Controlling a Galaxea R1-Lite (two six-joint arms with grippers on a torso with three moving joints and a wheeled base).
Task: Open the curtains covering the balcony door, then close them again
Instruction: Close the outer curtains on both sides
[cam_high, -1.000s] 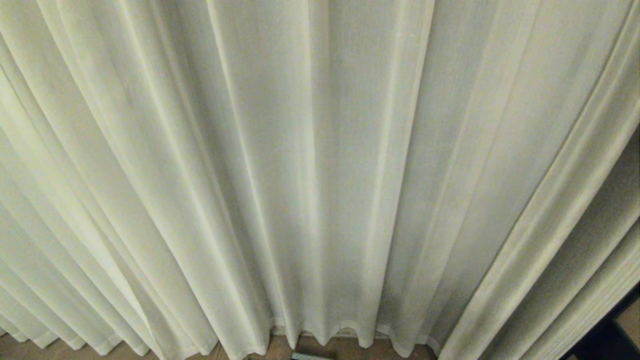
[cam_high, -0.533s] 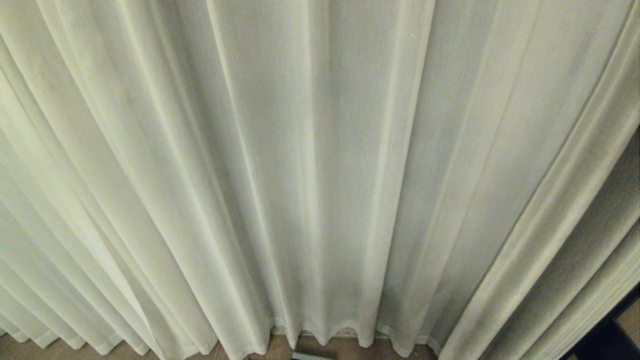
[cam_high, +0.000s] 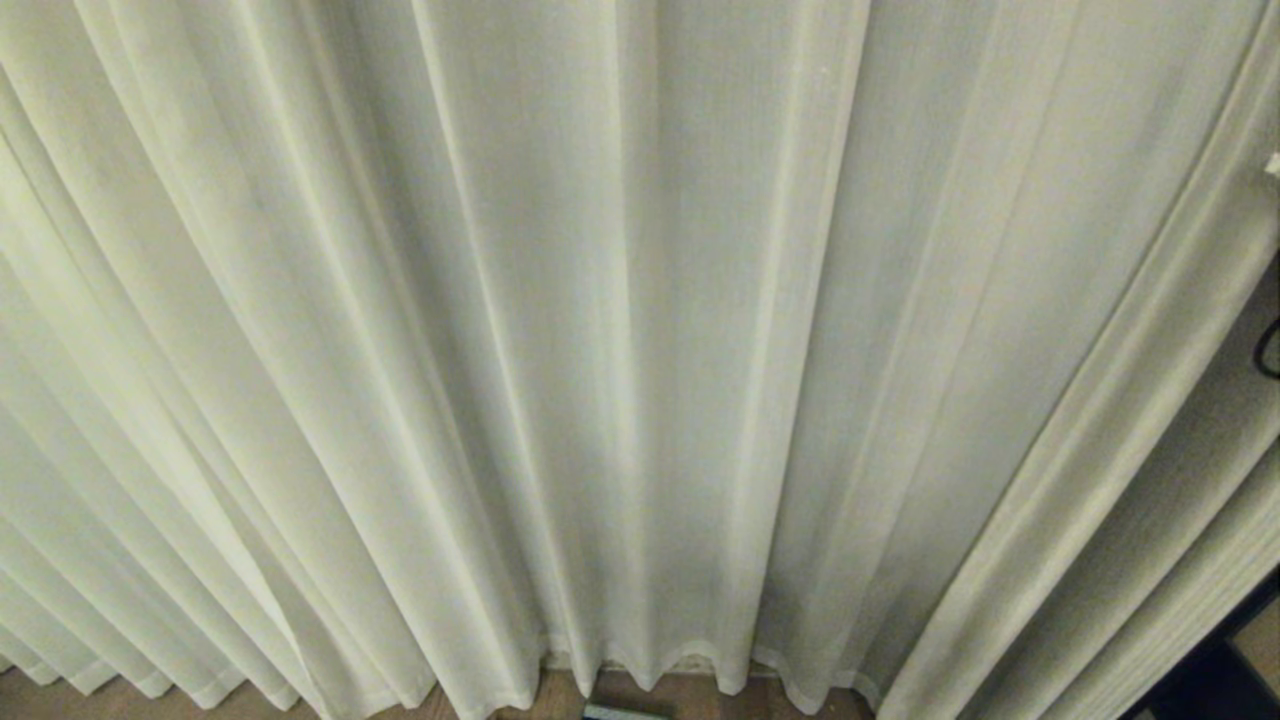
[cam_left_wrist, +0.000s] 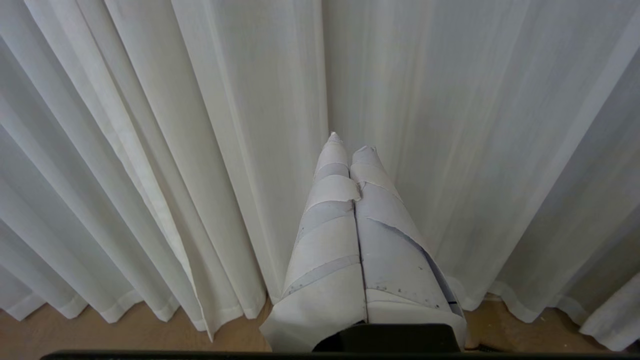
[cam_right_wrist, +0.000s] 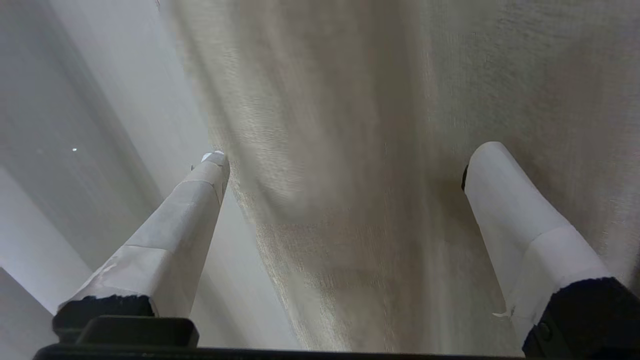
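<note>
Newly entered: right gripper (cam_right_wrist: 345, 155), tip at head view's right edge, absent a second ago; fingers spread wide astride a fold of the curtains (cam_high: 640, 330), grasp pending. Left gripper (cam_left_wrist: 350, 142) pressed together, parked.

Brown wood floor (cam_high: 120, 700) along the bottom, a small grey object (cam_high: 625, 712) on it.

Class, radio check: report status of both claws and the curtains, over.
Left claw shut, parked low facing pleated cream-white fabric curtains. Right claw open, a fold between its fingers. Curtains drawn, door unseen. Nothing blocking.
</note>
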